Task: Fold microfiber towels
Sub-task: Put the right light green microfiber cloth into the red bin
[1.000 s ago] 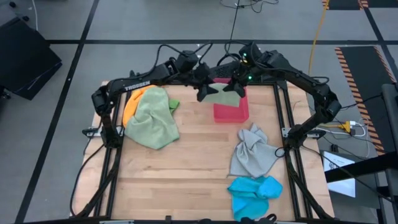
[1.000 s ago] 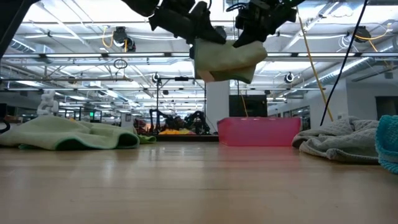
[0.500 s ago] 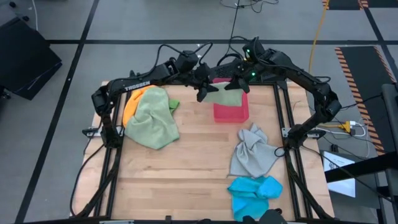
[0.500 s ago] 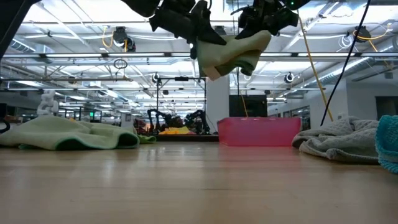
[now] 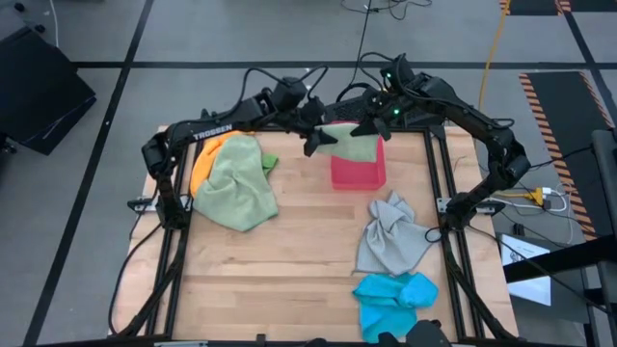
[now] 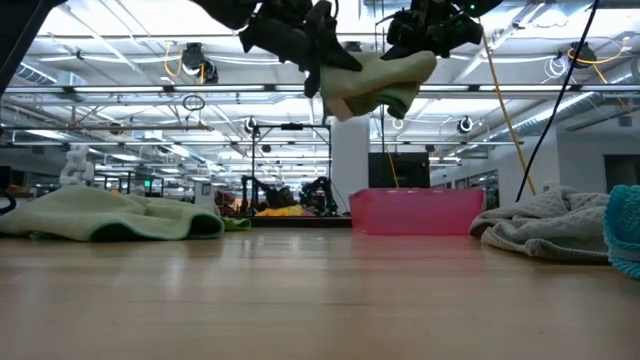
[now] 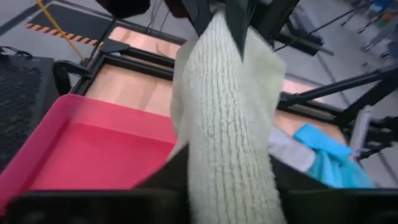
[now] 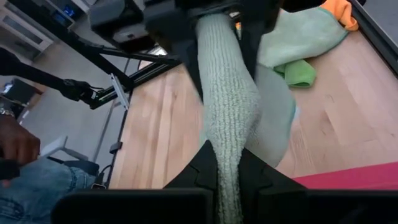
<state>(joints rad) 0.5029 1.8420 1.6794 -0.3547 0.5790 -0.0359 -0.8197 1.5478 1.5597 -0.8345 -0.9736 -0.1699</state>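
The right arm holds a pale sage towel (image 5: 349, 145) aloft over the pink-red tray (image 5: 359, 172) at the far side of the bench (image 5: 289, 260). The right gripper (image 5: 371, 127) has its jaws clamped on one end; the left gripper's jaws are still closing around the other. It looks light, soft and limp, sagging between them; edges or corners seem the best hold.

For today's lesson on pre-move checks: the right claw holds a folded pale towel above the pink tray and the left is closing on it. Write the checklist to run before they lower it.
1. Right claw shut on the folded towel: ok.
2. Left claw gripping the towel: not yet, still closing.
3. Towel hangs clear above the pink tray: ok.
4. Tray floor bare in the left wrist view: ok.
5. Towel's fold neat and square: cannot tell.
6. Grey towel lies apart from the tray: ok.
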